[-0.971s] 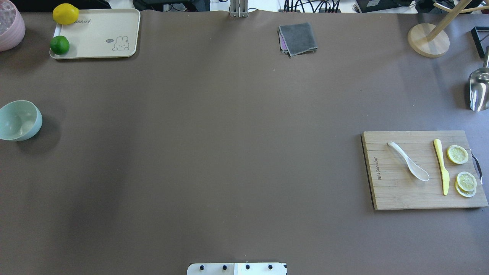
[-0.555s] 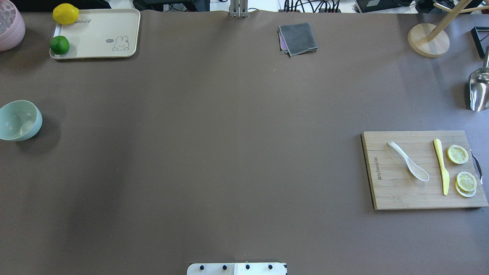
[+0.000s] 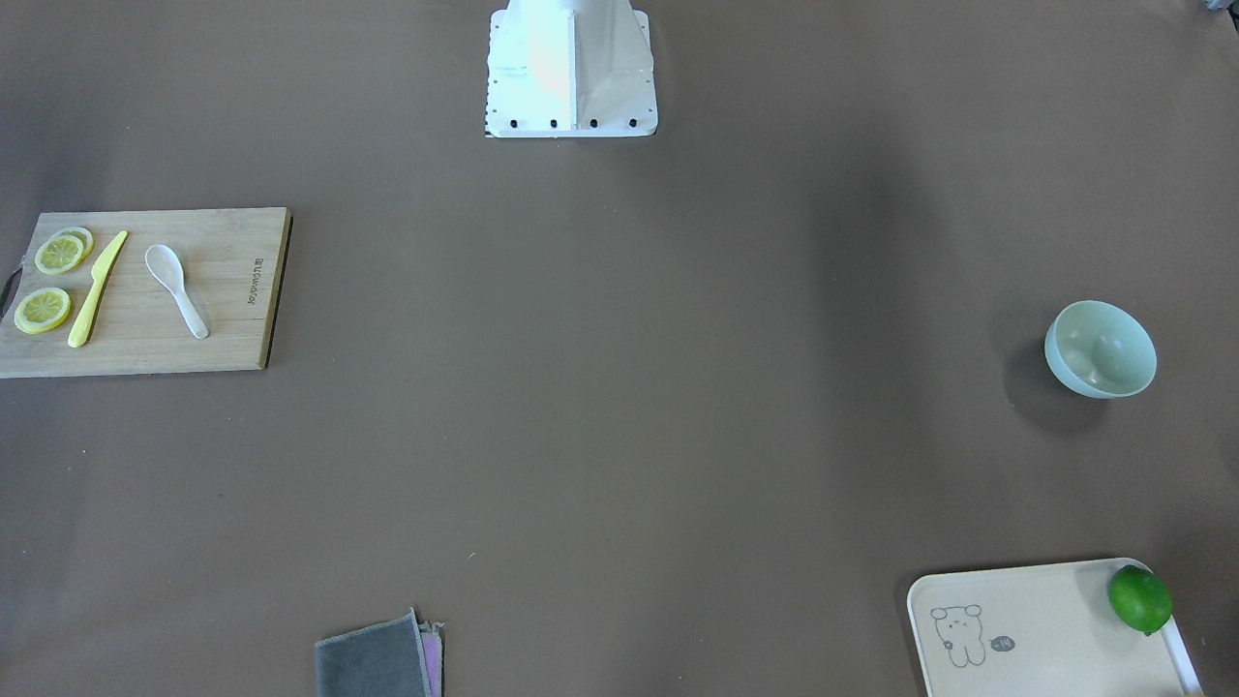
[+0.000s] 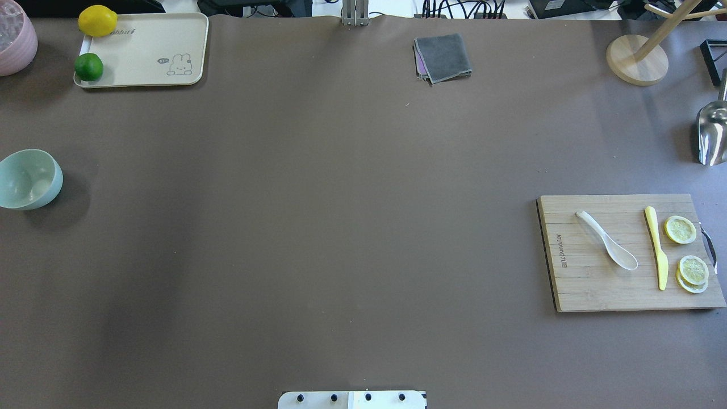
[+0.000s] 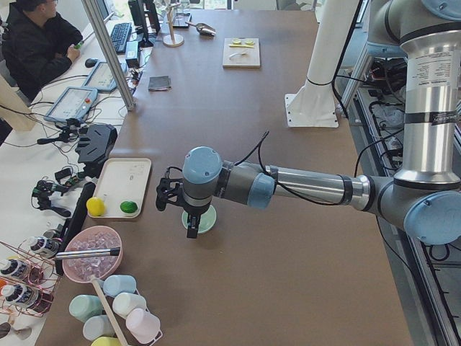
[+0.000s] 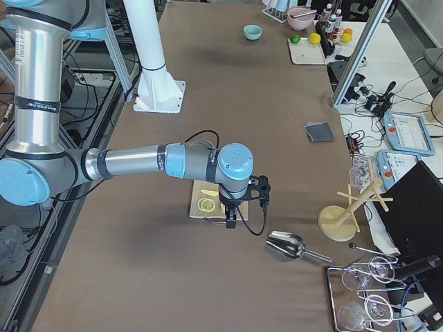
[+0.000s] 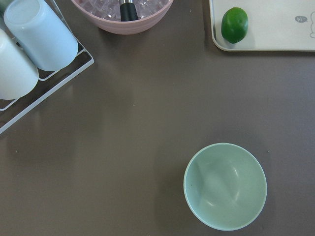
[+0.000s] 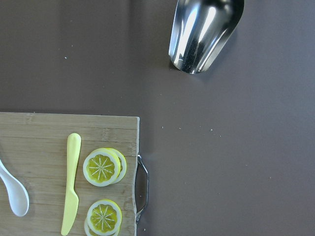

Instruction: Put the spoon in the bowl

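Observation:
The white spoon (image 4: 608,248) lies on a wooden cutting board (image 4: 585,287) at the table's right; it also shows in the front view (image 3: 176,288) and at the edge of the right wrist view (image 8: 14,191). The mint-green bowl (image 4: 28,179) stands empty at the far left, also seen in the left wrist view (image 7: 225,186). My left gripper (image 5: 191,228) hangs above the bowl. My right gripper (image 6: 230,221) hangs over the board's outer end. Both show only in side views, so I cannot tell whether they are open or shut.
A yellow knife (image 4: 657,250) and lemon slices (image 4: 687,255) share the board. A metal scoop (image 4: 713,133) lies behind it. A cream tray (image 4: 147,51) with a lime and a lemon, a pink bowl (image 7: 123,14), a grey cloth (image 4: 443,57) and a wooden stand (image 4: 636,59) line the far edge.

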`<state>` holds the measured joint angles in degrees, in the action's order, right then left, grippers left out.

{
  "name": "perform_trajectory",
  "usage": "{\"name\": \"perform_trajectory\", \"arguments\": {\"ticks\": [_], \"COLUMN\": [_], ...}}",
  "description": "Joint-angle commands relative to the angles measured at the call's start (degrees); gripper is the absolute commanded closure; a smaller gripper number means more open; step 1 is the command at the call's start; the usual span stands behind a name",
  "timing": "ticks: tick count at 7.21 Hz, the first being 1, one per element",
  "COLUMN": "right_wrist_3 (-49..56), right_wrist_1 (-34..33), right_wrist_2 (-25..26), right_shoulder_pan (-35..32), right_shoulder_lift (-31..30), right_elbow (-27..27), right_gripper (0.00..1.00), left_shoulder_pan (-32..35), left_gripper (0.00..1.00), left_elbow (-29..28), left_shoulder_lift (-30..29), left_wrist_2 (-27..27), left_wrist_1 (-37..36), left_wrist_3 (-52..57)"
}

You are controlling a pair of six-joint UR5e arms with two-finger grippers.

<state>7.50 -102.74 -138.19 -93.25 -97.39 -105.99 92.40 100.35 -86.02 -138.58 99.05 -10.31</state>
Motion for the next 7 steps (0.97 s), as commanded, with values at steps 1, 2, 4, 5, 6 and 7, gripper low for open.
{"name": "perform_trajectory", "arguments": {"ticks": [1, 2, 4, 5, 6, 7], "right_wrist_3": [0.06, -0.03, -0.12, -0.38, -0.56, -0.65], "right_wrist_1": [0.0, 0.0, 0.0, 0.09, 0.0, 0.0], "right_wrist_2": [0.28, 0.28, 0.02, -0.15, -0.07, 0.02], "right_shoulder_pan": [0.0, 0.0, 0.08, 0.0, 0.0, 0.08], "right_shoulder_lift": [-0.08, -0.08, 0.01, 0.18, 0.71, 0.89], "right_elbow": [-0.01, -0.01, 0.08, -0.27, -0.18, -0.18], "right_gripper": [0.0, 0.0, 0.0, 0.0, 0.0, 0.0], "left_shoulder_pan": [-0.03, -0.37, -2.04, -2.74, -3.88, -7.46], "left_gripper": [0.02, 0.02, 0.02, 0.02, 0.02, 0.02], "left_elbow": [-0.06, -0.06, 0.03, -3.8, -8.37, -13.72], "left_shoulder_lift": [0.24, -0.02, -0.37, -0.37, -0.46, -3.86], "left_wrist_2": [-0.11, 0.07, -0.28, -0.28, -0.37, 0.15], "left_wrist_1": [0.18, 0.18, 5.06, 10.84, 16.38, 18.0], "left_wrist_3": [0.02, -0.06, 0.2, 0.29, 0.03, -0.76]}}
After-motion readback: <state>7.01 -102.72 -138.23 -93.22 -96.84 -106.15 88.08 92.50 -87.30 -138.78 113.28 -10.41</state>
